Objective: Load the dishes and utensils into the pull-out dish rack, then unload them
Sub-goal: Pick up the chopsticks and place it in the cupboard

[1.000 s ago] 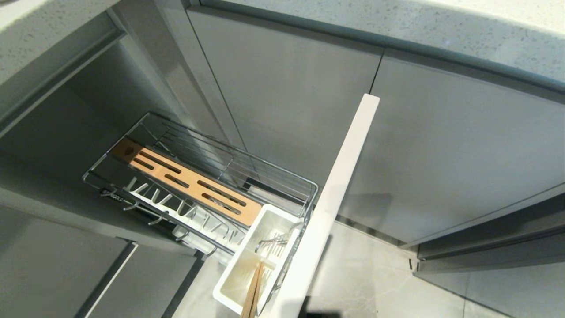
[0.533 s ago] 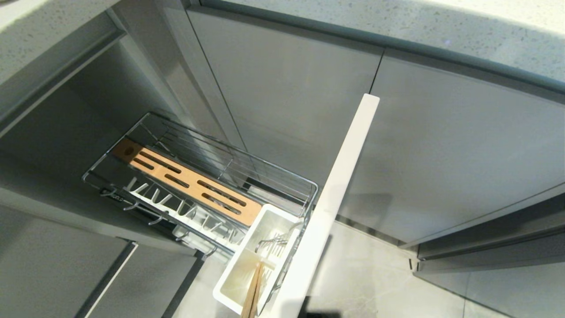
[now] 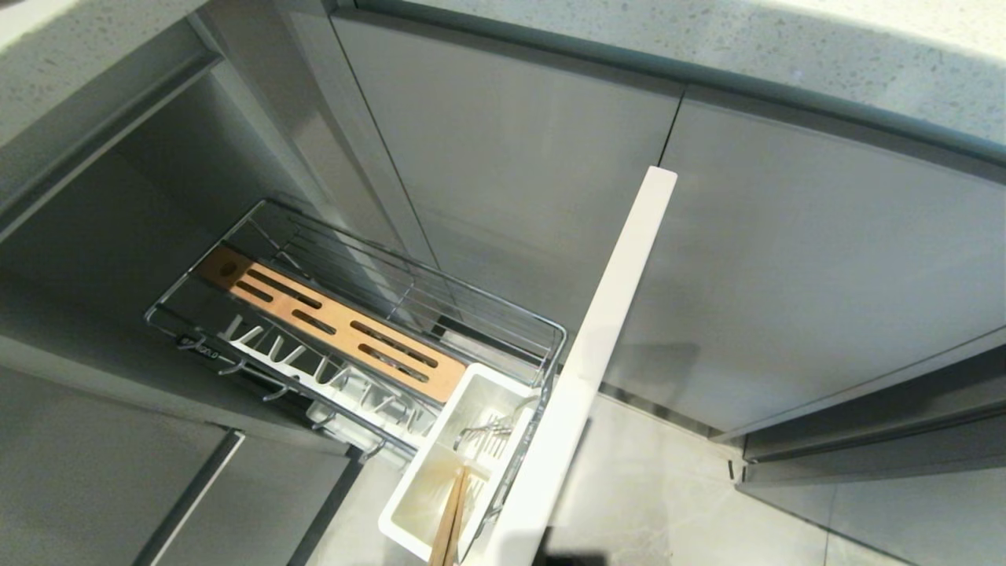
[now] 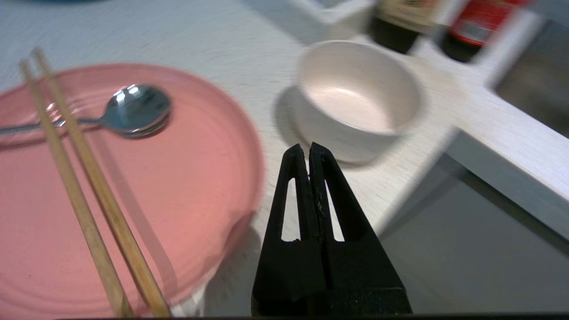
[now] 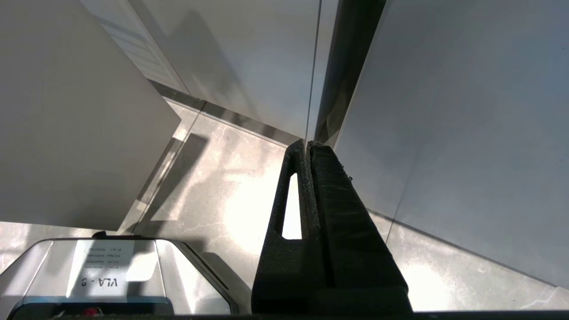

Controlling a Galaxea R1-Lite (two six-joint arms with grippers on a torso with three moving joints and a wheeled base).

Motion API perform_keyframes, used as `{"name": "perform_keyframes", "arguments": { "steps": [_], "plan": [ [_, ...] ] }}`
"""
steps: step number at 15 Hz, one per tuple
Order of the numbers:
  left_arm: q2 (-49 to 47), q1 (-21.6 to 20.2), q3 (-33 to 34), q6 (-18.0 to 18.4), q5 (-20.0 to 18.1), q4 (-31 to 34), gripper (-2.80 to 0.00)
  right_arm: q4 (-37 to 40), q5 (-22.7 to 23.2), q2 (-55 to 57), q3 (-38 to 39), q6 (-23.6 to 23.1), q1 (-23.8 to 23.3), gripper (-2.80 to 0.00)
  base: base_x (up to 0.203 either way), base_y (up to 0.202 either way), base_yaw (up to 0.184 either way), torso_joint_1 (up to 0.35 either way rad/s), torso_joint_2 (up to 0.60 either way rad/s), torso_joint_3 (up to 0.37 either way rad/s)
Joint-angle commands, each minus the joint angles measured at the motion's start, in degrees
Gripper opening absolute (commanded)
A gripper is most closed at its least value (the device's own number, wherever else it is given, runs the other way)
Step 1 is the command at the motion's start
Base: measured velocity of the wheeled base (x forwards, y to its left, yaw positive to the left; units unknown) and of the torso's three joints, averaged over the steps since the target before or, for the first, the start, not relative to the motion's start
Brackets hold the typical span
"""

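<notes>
Pull-out dish rack point(image 3: 369, 330) stands drawn out of the cabinet; chopsticks point(image 3: 449, 519) poke from its white tub point(image 3: 440, 479). Elsewhere we see our left end effector point(image 4: 310, 153) clenched, empty, above the bench point(image 4: 222, 35), beside the pink plate point(image 4: 186, 186), near the white bowl point(image 4: 355, 98). Our right end effector point(image 5: 308, 149) hangs clenched over the floor point(image 5: 213, 191).

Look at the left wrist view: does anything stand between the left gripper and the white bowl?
Nothing visible does. The left gripper, shut and empty, points at the white bowl across bare counter. The pink plate, carrying the spoon and chopsticks, lies off to one side.
</notes>
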State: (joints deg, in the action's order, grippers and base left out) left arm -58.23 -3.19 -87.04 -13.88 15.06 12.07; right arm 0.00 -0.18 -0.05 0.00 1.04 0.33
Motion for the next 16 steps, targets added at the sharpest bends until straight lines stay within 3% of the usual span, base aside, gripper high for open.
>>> {"name": "perform_keyframes", "arguments": {
  "steps": [1,4,13,14,16],
  "plan": [
    [-7.15,-0.21,-3.8,-5.15,5.54,0.23,-2.8,0.0,0.01,0.05,0.09,0.01,0.02,-2.8,0.0,0.0,0.0,0.0,0.0,0.0],
    [-9.63,-0.95,-9.77,-8.78,13.23,4.59,-2.8,0.0,0.01,0.05,0.09,0.01,0.02,-2.8,0.0,0.0,0.0,0.0,0.0,0.0],
    [-7.02,-8.03,-15.88,-8.89,14.82,22.13,-2.8,0.0,0.01,0.05,0.09,0.01,0.02,-2.8,0.0,0.0,0.0,0.0,0.0,0.0],
    [-7.31,-8.63,-15.71,-8.88,14.82,22.84,0.0,0.0,0.01,0.05,0.09,0.01,0.02,-2.8,0.0,0.0,0.0,0.0,0.0,0.0],
    [-8.12,-8.94,-15.87,-8.88,14.66,23.09,0.0,0.0,0.01,0.05,0.09,0.01,0.02,-2.8,0.0,0.0,0.0,0.0,0.0,0.0]
  ]
}}
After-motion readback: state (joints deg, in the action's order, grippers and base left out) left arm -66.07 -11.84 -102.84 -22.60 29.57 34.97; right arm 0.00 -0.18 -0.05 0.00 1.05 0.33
